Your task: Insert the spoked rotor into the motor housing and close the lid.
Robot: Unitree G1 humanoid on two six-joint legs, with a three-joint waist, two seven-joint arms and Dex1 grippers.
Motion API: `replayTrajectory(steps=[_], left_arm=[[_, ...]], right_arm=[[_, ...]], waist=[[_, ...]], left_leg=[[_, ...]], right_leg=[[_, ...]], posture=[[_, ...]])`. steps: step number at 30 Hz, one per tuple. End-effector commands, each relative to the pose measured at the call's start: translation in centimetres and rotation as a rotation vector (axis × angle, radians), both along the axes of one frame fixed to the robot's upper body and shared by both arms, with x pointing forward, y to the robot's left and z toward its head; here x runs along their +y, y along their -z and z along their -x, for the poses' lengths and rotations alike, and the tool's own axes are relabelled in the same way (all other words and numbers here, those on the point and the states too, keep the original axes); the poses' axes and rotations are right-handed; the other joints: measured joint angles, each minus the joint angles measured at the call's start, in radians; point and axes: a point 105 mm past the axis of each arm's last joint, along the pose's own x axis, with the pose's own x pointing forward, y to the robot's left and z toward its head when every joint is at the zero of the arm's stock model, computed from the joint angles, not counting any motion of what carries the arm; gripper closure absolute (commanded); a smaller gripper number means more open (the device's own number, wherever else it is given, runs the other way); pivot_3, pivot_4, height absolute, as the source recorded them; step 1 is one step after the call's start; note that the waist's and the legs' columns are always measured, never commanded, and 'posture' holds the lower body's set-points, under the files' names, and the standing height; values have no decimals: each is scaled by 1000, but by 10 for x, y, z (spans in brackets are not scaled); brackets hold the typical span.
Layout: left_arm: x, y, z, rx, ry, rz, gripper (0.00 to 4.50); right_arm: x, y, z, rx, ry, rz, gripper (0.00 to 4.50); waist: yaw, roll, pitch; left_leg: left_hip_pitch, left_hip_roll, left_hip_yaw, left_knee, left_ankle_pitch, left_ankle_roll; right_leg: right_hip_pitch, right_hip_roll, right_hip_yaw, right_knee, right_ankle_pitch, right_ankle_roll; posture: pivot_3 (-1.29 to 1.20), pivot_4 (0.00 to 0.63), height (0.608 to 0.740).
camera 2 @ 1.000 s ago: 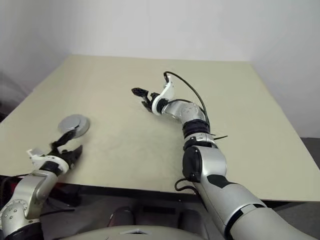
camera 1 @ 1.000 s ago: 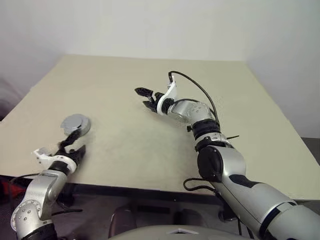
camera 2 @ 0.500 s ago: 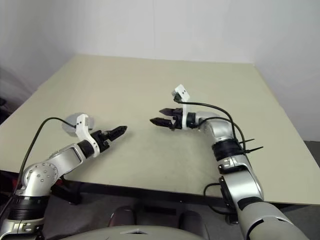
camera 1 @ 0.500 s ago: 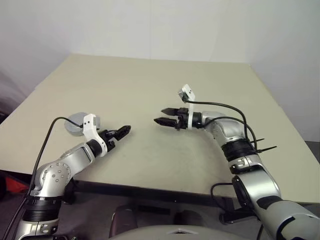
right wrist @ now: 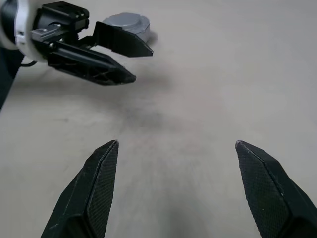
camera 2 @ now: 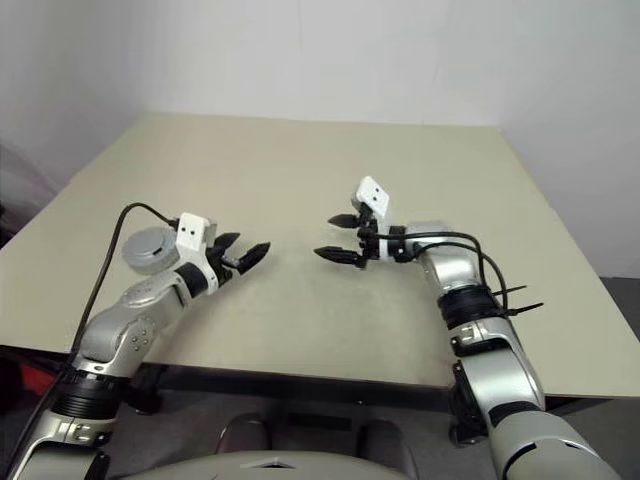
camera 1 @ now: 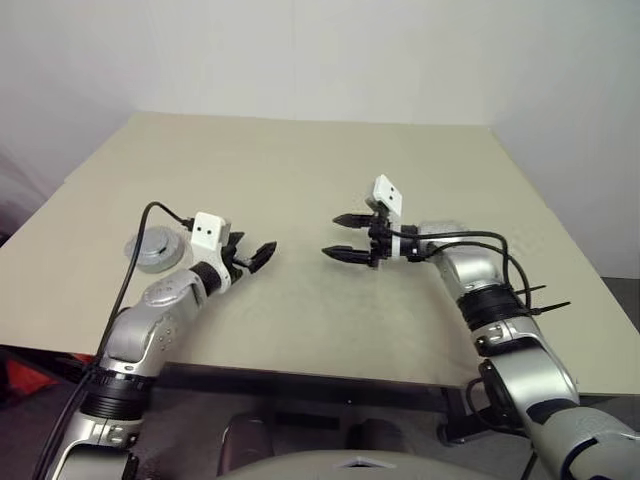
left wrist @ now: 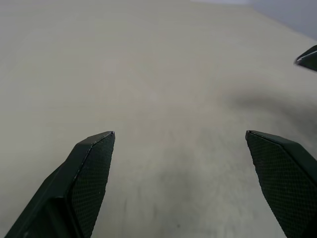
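Since a second ago both arms have swung inward over the table [camera 1: 300,150]: the left gripper [camera 1: 258,256] has left the round grey motor assembly [camera 1: 157,248] it hovered at and come toward the table's middle, and the right gripper [camera 1: 346,237] has drawn back from farther up the table and turned to point across at the left one. Both now hang just above the tabletop, tips facing each other with a gap of bare surface between them, and each has its fingers spread wide and grips nothing. The motor assembly sits near the table's left edge, behind the left gripper and apart from it, on the near-left part of the table; from the right wrist view [right wrist: 127,24] it shows as a low silver-grey round with a closed, smooth top, so what lies inside cannot be told. All the far half of the table, up to its back edge by the white wall [camera 1: 300,50], is bare, as is the right side out to the right edge, and the near edge runs under both forearms
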Motion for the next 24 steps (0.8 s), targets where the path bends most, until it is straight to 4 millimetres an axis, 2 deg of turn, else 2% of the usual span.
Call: replayTrajectory(steps=[1,4,8,13,17,21,24], left_arm=[[12,-25,-11,-92,-60,20,8],[20,-25,-13,-95,-80,4,8],[29,-24,-13,-90,-107,6,8],[28,-24,-9,-92,-83,20,8],[23,-19,-8,-75,-70,22,8],[9,-11,0,-54,-15,-1,8],[11,-12,-2,-59,-28,5,8]], right_arm=[[-4,-7,-5,-54,31,-12,252],[-6,-7,-5,4,23,-27,252],[-13,-9,-12,-21,72,-31,252],[-18,-2,-21,-37,138,16,252],[-29,5,-32,-42,225,56,252],[-17,9,-19,-21,145,58,252],[-10,6,-16,-24,124,39,252]], waist=[[2,0,0],[1,0,0],[1,0,0],[1,0,0],[1,0,0],[0,1,0],[0,1,0]], left_leg=[[0,0,0,0,0,0],[0,0,0,0,0,1],[0,0,0,0,-2,3],[0,0,0,0,-2,3],[0,0,0,0,-2,3],[0,0,0,0,-2,4],[-2,0,0,0,-3,5]], right_leg=[[0,0,0,0,0,0],[0,0,0,-1,0,0],[0,0,0,-1,0,0],[0,0,0,-1,0,0],[0,0,0,-2,0,0],[-1,0,0,-2,0,0],[-1,0,0,-3,0,0]], posture=[[0,0,740],[0,0,740],[0,0,740],[0,0,740],[0,0,740],[0,0,740],[0,0,740]])
